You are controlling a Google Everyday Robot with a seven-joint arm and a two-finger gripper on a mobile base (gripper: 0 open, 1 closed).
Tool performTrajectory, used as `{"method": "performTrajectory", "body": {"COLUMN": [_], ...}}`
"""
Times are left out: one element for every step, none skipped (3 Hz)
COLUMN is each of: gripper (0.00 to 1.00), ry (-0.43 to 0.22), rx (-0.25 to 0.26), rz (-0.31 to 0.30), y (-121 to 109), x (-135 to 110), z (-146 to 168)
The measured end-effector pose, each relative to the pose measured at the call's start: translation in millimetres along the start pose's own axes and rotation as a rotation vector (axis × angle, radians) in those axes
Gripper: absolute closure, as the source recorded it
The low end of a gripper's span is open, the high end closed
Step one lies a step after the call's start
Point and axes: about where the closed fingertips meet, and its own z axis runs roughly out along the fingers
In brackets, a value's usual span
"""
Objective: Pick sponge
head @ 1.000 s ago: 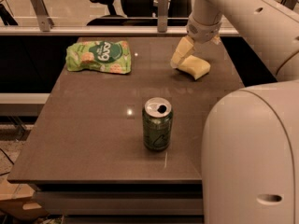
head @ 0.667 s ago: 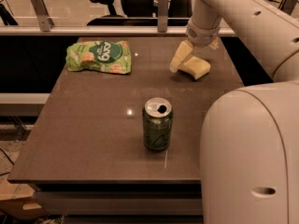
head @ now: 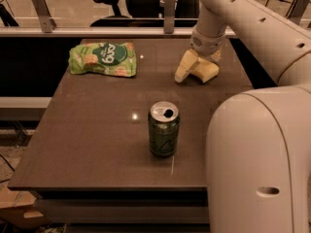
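Pale-yellow sponge [head: 208, 72] under gripper [head: 198, 68], far right

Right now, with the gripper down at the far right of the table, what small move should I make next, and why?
Probably close the gripper on the small pale-yellow foam sponge. The gripper is down at the dark tabletop's far right, one cream finger visible left of the sponge, which seems to lie between its open jaws, resting on the surface.

Table [head: 87, 144] carries three items. Snack bag [head: 103, 58] lies at the far left. Soda can [head: 164, 129] stands upright near the centre, toward the front. Sponge [head: 208, 72] lies at the far right, behind the can. Gripper [head: 197, 70] is down over the sponge.
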Motion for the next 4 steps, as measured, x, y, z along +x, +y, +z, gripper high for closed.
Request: {"method": "performTrajectory", "body": {"gripper": [0.23, 0.45, 0.68, 0.91], "ry": [0.003, 0.000, 0.000, 0.000], "rx": [-0.029, -0.038, -0.038, -0.038], "rz": [-0.002, 0.001, 0.001, 0.001], "y": [2.8, 2.6, 2.4, 2.3], "x": [0.5, 1.0, -0.1, -1.4], "z": [7.8, 7.8, 0.4, -8.4]}}
